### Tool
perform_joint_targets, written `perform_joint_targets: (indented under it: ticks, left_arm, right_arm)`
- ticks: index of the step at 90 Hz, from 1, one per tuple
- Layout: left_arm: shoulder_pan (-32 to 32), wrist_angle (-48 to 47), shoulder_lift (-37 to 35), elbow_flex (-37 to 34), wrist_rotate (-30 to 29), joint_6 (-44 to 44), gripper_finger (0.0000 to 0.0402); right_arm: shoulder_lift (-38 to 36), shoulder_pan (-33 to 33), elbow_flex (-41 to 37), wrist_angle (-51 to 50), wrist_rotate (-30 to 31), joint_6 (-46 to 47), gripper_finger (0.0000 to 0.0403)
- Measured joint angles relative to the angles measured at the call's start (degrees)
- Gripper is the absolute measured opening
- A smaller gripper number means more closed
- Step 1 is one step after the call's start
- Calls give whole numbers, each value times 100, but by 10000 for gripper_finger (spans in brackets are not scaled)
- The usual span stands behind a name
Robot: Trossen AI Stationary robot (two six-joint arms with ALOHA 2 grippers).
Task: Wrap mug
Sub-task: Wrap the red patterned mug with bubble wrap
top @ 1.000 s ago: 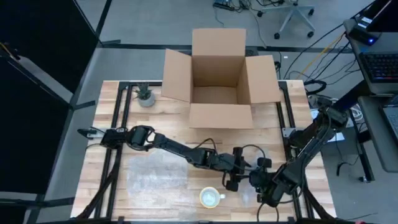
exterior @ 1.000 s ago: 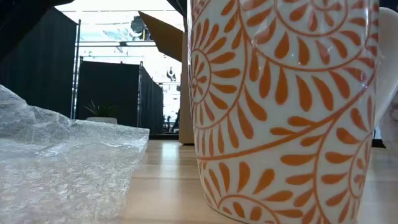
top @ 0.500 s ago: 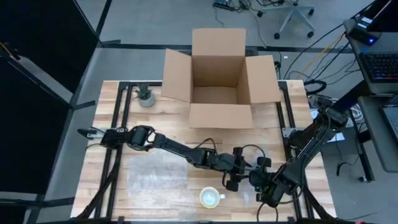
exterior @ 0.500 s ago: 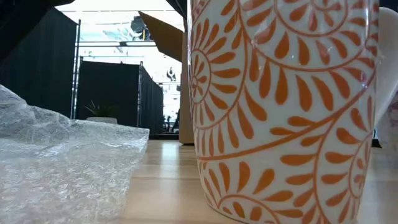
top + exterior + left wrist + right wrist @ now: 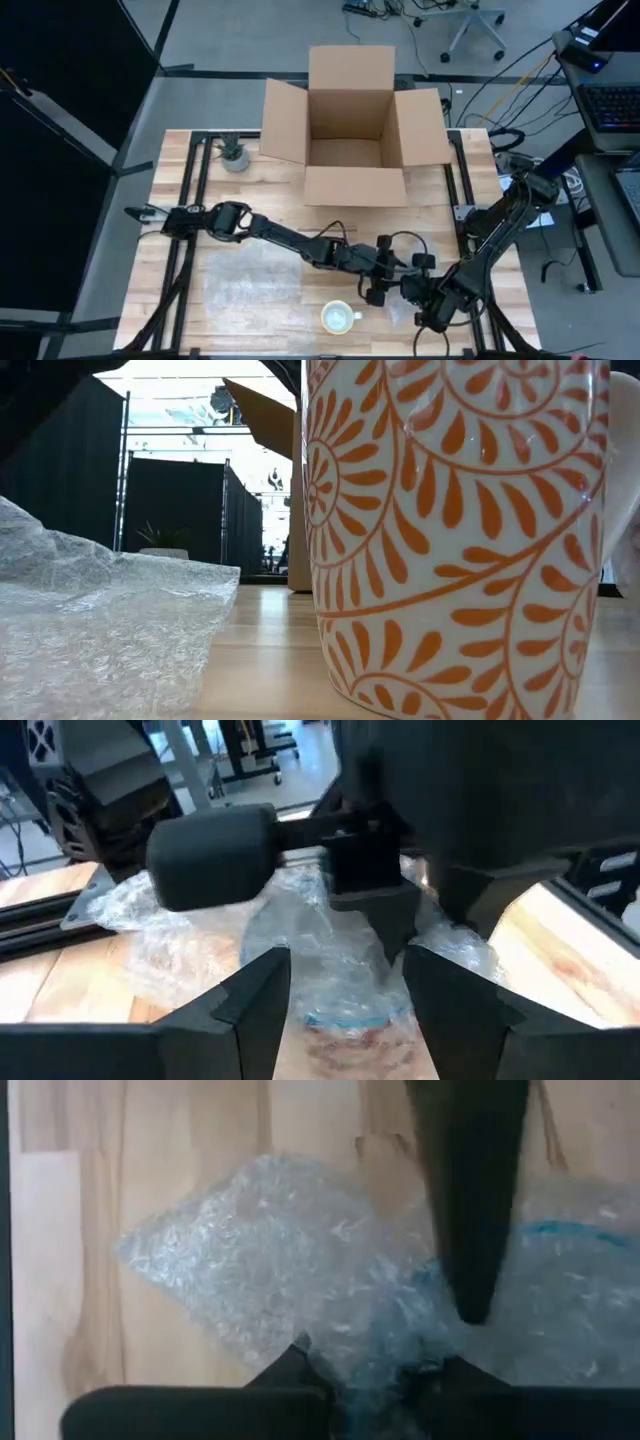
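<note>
Both arms crowd the near right part of the table (image 5: 170, 200), and the left gripper (image 5: 345, 1005) hangs with its 2 fingers spread apart over a small clump of bubble wrap (image 5: 330, 960), gripping nothing; the right gripper (image 5: 370, 1380) is right there on the same clump (image 5: 300, 1280), fingers apart with the plastic between them. The mug (image 5: 339, 318), white with an orange leaf pattern (image 5: 450, 540), stands upright and unwrapped at the near edge, just left of the grippers, touched by neither. A large flat bubble wrap sheet (image 5: 250, 280) lies to its left, apart from it. At the far side an open cardboard box (image 5: 350, 120) sits, with a small potted plant (image 5: 235, 155) to its left
</note>
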Motion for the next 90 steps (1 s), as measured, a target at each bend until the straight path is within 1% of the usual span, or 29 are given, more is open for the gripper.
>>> perform_joint_targets:
  ticks: [26, 35, 46, 56, 73, 79, 90]
  left_arm:
    - [107, -54, 0, 7, -28, -39, 187]
    - [108, -88, -12, 9, -26, -55, 187]
    - [30, -160, -192, 8, -50, 54, 187]
    - [-43, -227, -474, 2, -175, 320, 187]
    - [11, -326, -503, 2, -239, 328, 187]
    - [69, -398, -476, 6, -131, 207, 187]
    - [188, -425, -380, 15, 287, -82, 187]
  right_arm:
    - [14, 198, 41, 85, -52, -746, 28]
    - [34, 218, 160, 12, -195, -1210, 26]
    - [41, 173, 344, -81, -411, -1738, 24]
    - [22, 102, 376, -120, -545, -1892, 24]
    - [22, 98, 374, -190, -621, -2301, 24]
    - [22, 53, 374, -263, -714, -2313, 24]
    - [26, 18, 365, -360, -788, -2189, 24]
